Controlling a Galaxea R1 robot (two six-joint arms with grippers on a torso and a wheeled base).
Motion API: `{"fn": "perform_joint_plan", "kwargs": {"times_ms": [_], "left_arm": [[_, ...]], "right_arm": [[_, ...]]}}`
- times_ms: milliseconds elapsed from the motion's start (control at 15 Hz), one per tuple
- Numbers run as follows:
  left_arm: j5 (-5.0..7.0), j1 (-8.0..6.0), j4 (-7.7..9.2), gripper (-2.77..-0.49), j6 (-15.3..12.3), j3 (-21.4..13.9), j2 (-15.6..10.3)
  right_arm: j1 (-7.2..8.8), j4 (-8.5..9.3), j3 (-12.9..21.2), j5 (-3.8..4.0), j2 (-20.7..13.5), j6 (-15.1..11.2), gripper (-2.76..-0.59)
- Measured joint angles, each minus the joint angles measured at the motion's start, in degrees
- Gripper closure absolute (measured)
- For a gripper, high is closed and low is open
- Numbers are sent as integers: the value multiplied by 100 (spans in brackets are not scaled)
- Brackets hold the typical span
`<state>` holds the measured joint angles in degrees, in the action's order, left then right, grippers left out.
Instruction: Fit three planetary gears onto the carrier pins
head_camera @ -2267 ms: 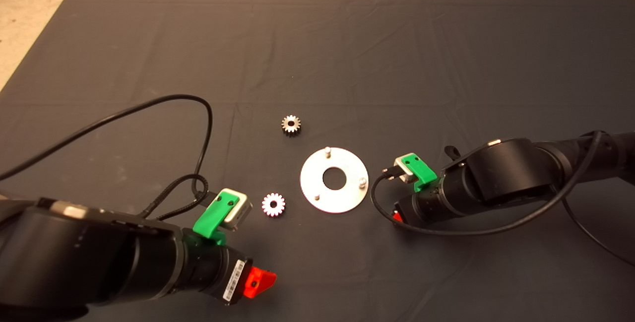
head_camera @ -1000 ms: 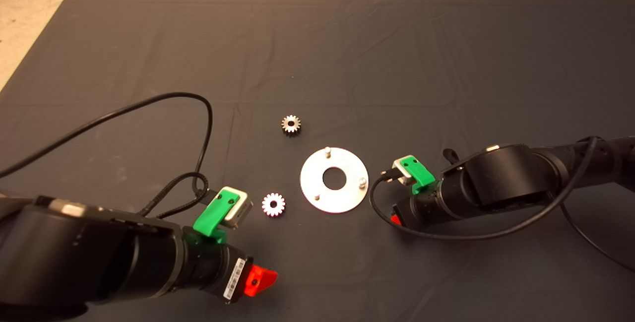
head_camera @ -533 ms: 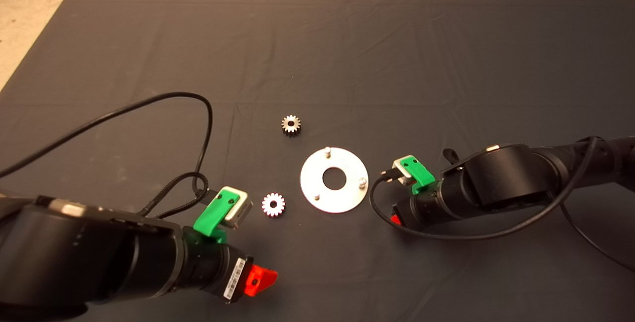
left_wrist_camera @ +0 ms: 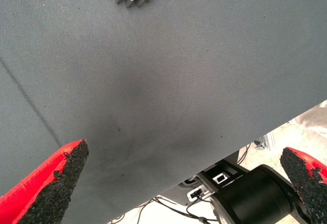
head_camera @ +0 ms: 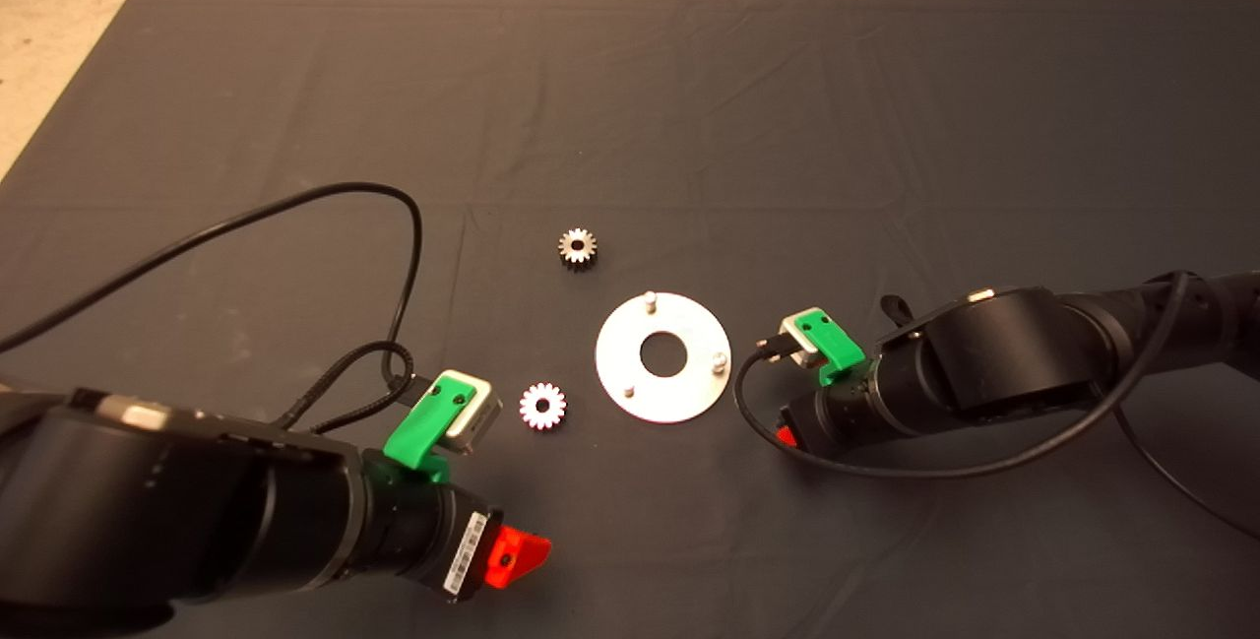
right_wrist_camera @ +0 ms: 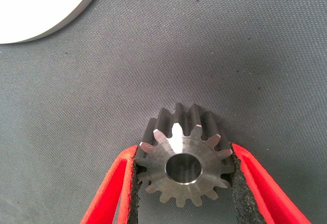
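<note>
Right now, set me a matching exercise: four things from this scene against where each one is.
1. gear
2. gear
3. gear
4. left gripper

A. lying on the mat beyond the plate
B. between the right gripper pads
C. open above bare mat
D. lying between the plate and the left arm

Pairs: 1-B, 2-A, 3-D, 4-C

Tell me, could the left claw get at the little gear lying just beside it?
Probably yes. The left claw is open, and the near gear lies flat on bare mat a short way ahead, with nothing between them or on top of it.
</note>
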<state>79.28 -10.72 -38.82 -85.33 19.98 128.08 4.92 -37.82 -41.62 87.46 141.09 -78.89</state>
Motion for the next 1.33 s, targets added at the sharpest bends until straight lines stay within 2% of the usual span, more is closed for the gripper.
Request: {"fn": "perform_joint_plan", "kwargs": {"times_ms": [333, 467, 733, 1000, 1333], "left_arm": [[-26, 0, 2, -275, -20, 0, -2], [-26, 0, 0, -275, -20, -1, 0], [-26, 0, 2, -275, -20, -2, 0], [-26, 0, 2, -275, -20, 0, 0], [-178, 0, 2, -275, -35, 0, 0]], "right_arm": [[38, 0, 9, 6, -16, -4, -100], [152, -11, 9, 41, -18, -6, -99], [450, -7, 9, 43, -16, -24, -99], [651, 13, 33, 41, -13, -28, -98], [880, 30, 59, 43, -11, -46, -98]]}}
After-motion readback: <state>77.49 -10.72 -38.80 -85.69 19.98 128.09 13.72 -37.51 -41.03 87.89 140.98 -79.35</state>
